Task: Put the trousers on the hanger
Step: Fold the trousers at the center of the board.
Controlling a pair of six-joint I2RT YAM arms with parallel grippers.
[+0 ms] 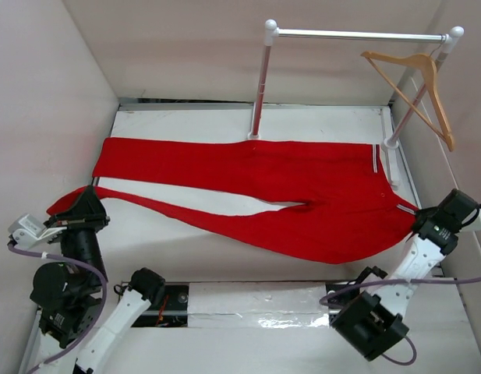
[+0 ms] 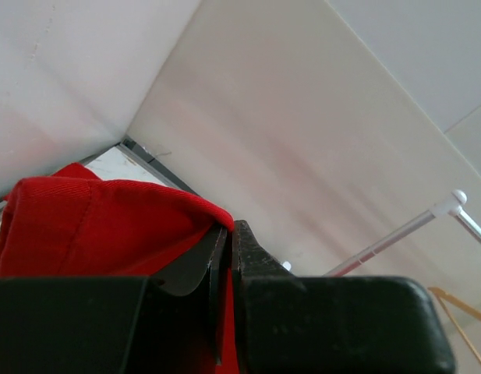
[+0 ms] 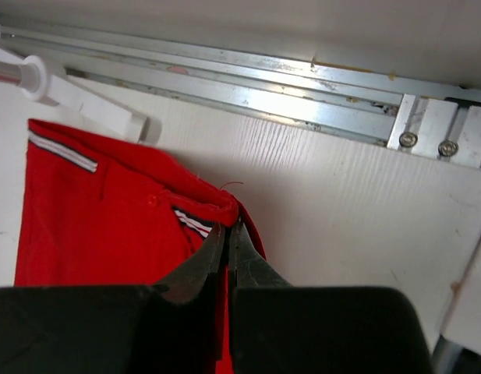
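The trousers (image 1: 248,183) lie across the worktop (image 1: 224,241), left claw (image 1: 88,204) clamped on a leg end at its left edge, right claw (image 1: 415,222) clamped on the waistband at its right edge, the hanger (image 1: 440,109) hanging from the rail (image 1: 357,34) by the far right corner.

White walls (image 1: 53,86), white table (image 1: 193,234), clothes rail (image 1: 357,34)

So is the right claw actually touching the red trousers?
Touching. The right wrist view shows the right gripper pinched shut on the trousers at the waistband edge.
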